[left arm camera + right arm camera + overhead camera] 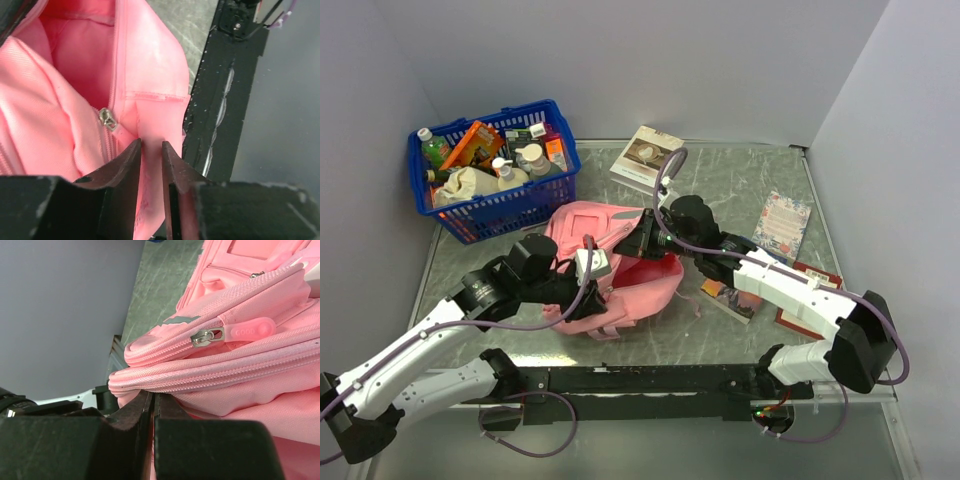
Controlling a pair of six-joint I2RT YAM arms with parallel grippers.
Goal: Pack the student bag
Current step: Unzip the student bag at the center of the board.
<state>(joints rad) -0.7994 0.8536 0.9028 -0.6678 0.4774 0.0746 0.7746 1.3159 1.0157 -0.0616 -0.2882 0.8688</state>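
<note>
The pink student bag (620, 268) lies in the middle of the table with its main opening held apart. My left gripper (583, 292) is shut on a flap of pink fabric at the bag's near edge; in the left wrist view (150, 150) the cloth runs between the jaws, beside a metal zipper slider (106, 118). My right gripper (642, 236) is at the bag's far edge. In the right wrist view (152, 399) its jaws are pressed together on the bag's rim, under a zipper slider with a pink rubber tab (249, 331).
A blue basket (552, 118) full of bottles and packets stands at the back left. A white book (646, 156) lies at the back and a floral notebook (782, 224) at the right. More books (728, 296) lie under the right arm. The black base rail (650, 380) is in front.
</note>
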